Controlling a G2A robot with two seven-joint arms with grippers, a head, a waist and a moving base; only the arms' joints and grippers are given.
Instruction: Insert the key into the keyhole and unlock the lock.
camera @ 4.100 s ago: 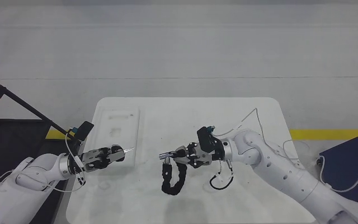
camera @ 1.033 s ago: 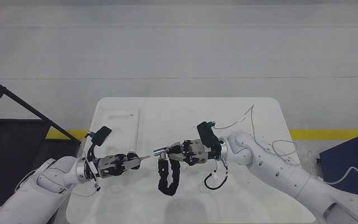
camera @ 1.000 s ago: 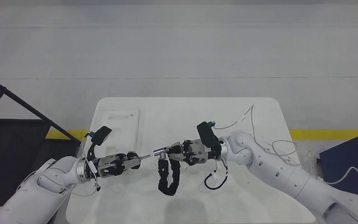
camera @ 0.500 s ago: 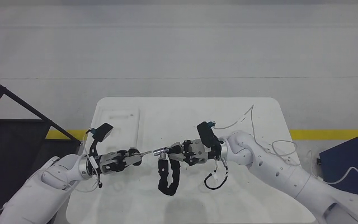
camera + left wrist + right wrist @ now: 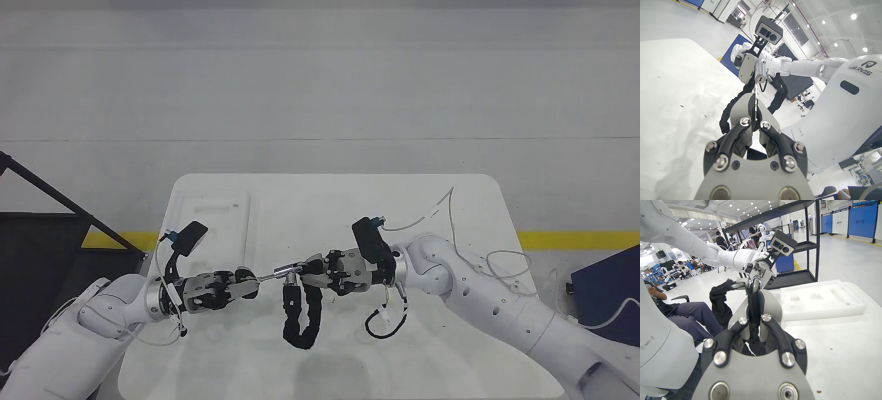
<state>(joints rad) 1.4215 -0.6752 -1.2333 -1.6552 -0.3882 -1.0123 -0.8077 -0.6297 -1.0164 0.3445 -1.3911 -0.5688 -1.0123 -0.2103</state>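
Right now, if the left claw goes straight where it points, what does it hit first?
The left claw's key would reach the silver lock's keyhole end first, held by the right claw. Tip looks very close, maybe touching.

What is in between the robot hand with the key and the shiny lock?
Just the thin blade of the key, poking from the left gripper toward the keyhole of the lock. The left wrist view shows it; nothing else lies between.
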